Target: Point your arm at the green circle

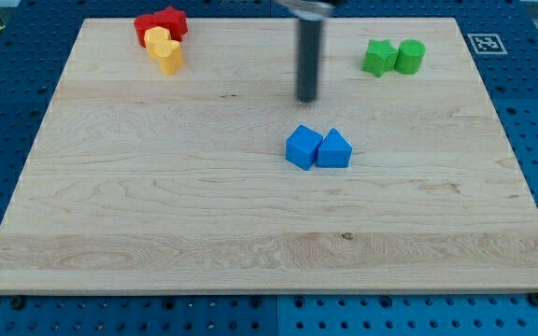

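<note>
The green circle (411,56), a short green cylinder, stands near the view's top right on the wooden board (157,205). A green star (378,57) touches its left side. My tip (306,99) is the lower end of a dark rod that comes down from the view's top centre. The tip sits well to the left of the green circle and a little lower in the view. It touches no block.
A blue cube (303,147) and a blue triangular block (334,149) sit together just below the tip. At the top left a red star (170,21), another red block (146,26) and two yellow blocks (164,50) are clustered. A marker tag (484,42) lies off the board's top right.
</note>
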Action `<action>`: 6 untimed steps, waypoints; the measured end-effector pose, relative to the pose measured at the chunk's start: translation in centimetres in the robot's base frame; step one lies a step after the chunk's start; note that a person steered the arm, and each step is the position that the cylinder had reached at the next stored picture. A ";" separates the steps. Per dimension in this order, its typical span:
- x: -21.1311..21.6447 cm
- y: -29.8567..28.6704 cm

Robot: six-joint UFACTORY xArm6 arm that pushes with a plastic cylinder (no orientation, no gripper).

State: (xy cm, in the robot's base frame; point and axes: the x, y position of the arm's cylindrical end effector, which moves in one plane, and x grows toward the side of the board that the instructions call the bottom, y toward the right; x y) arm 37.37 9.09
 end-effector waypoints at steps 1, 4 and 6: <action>0.3 10.9; -7.6 24.0; -8.9 19.8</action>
